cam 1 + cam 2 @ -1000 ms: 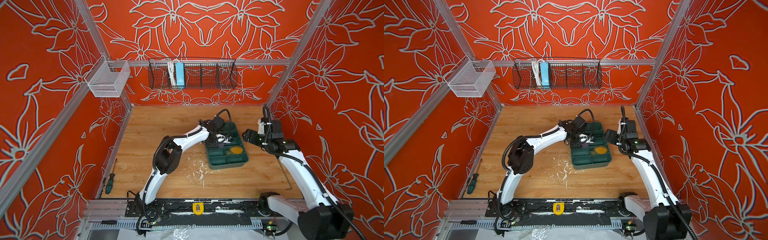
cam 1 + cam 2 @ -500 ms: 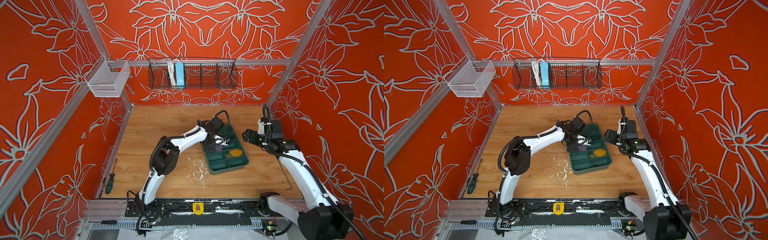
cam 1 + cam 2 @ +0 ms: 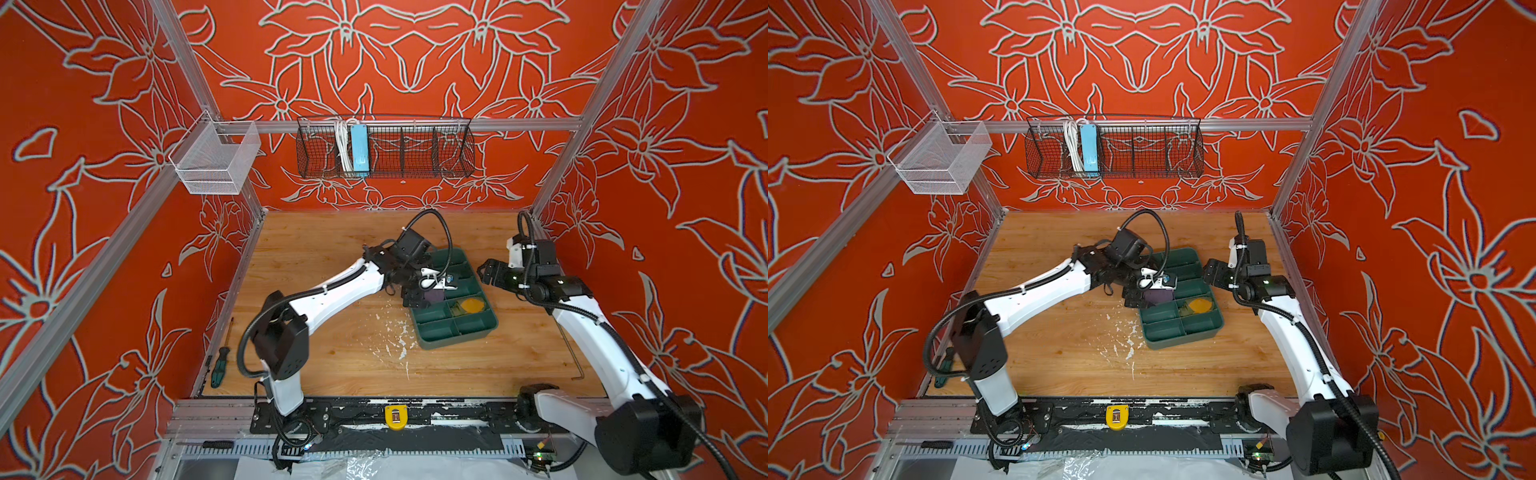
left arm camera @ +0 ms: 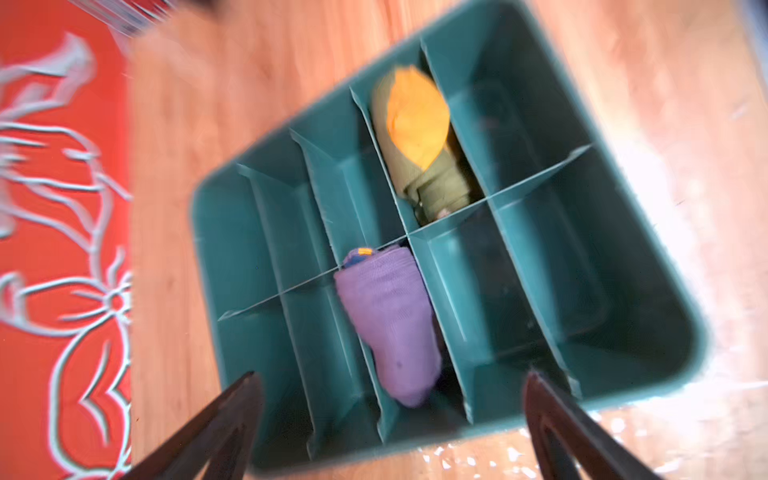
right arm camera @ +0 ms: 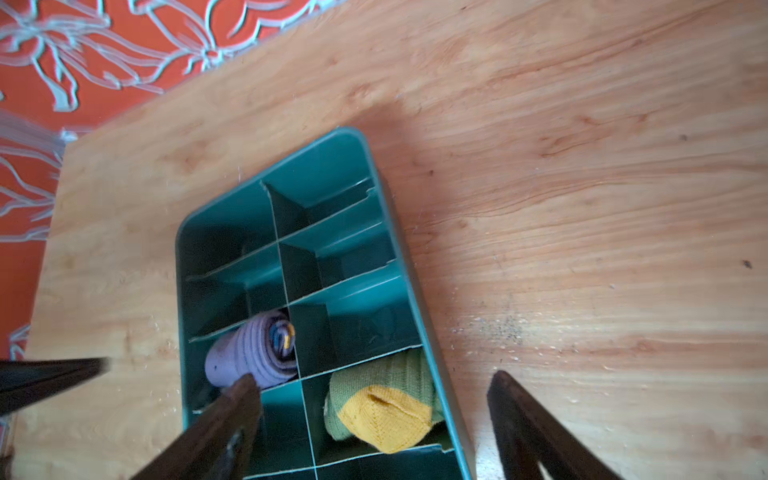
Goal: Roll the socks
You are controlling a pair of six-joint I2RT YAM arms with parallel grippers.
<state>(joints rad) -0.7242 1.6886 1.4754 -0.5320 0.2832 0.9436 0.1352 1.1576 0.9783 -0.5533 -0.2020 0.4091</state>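
Wooden tabletop (image 3: 332, 353) carried a green divided tray (image 3: 459, 337) right of centre in both top views. Rolled, the purple sock (image 4: 390, 324) and olive sock (image 4: 432, 178) lay in separate compartments. Empty, the left gripper (image 4: 390, 374) and right gripper (image 5: 374, 376) stood spread; lifting straight up looked safest against snagging.

Green divided tray (image 3: 457, 336) on wooden table (image 3: 332, 361), black wire basket (image 3: 415, 153) on wall, screwdriver (image 3: 218, 370) at table's edge
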